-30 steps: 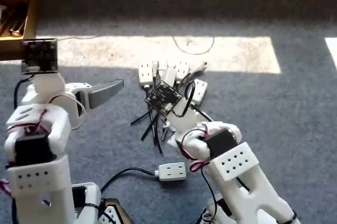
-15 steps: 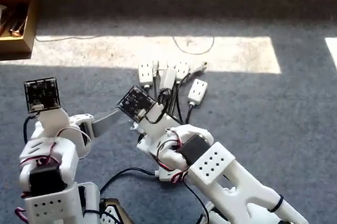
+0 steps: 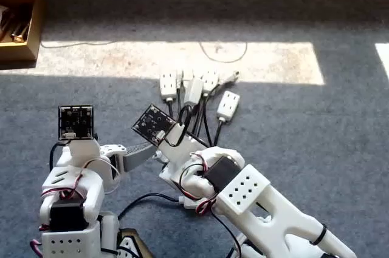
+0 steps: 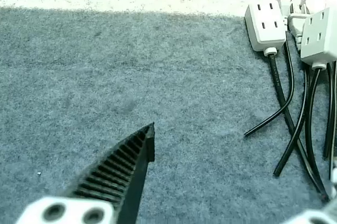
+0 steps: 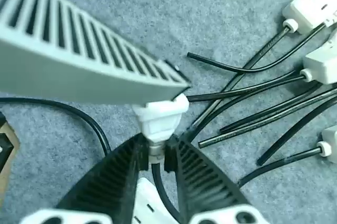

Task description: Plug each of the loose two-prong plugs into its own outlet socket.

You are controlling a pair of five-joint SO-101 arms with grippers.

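My right gripper [image 5: 155, 147] is shut on a white two-prong plug [image 5: 159, 118], whose black cord runs down between the fingers. Just beyond the plug lies the ribbed grey finger [image 5: 89, 66] of my left gripper [image 3: 144, 149], which stands open with nothing in it. In the high view both grippers meet at the front of the carpet, with the right arm [image 3: 243, 191] coming in from the lower right. Several white outlet sockets [image 3: 194, 88] with black cords lie in a cluster farther back. Two of these sockets [image 4: 266, 23] also appear in the left wrist view, away from the grey finger [image 4: 126, 166].
A wooden box [image 3: 18, 27] sits at the far left edge. A thin wire [image 3: 222, 54] loops across the sunlit strip of carpet [image 3: 273, 64]. Loose black cords [image 5: 247, 103] fan out beside the held plug. Open blue carpet lies to the right.
The right arm has swung left with the plug toward the left gripper. The left arm has drawn back toward the front and lowered, bringing its finger up against the plug.
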